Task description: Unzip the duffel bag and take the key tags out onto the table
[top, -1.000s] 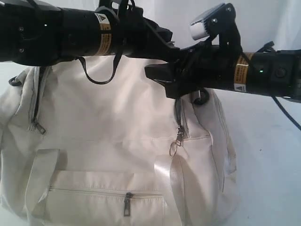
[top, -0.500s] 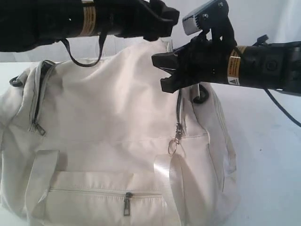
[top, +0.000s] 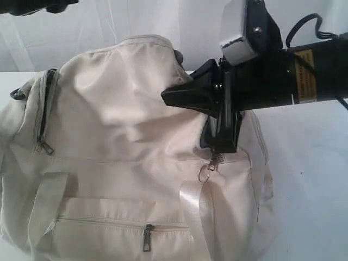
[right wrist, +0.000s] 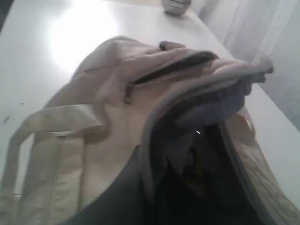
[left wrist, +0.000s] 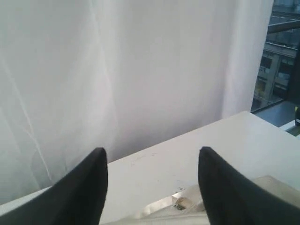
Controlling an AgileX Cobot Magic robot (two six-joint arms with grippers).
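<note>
White desk (top: pixel 315 163), white curtain (top: pixel 136 22) behind; the bag (top: pixel 125 119) lies on the desk, long axis across the exterior view. Right claw (top: pixel 220 144): closed at the bag's end, pull ring (top: pixel 205 174) hanging just below its tips. The opening (right wrist: pixel 197 140) gapes directly beneath this claw; the tags (right wrist: pixel 193 169) show only as a yellow blur inside (identity uncertain). Left claw (left wrist: pixel 152 150): spread, empty, above the bag, so the right arm is nearer

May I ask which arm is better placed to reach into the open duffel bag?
Probably left: the left tool is open, though raised high. The right tool is shut on the zip edge of the duffel bag, apparently holding it open.
</note>
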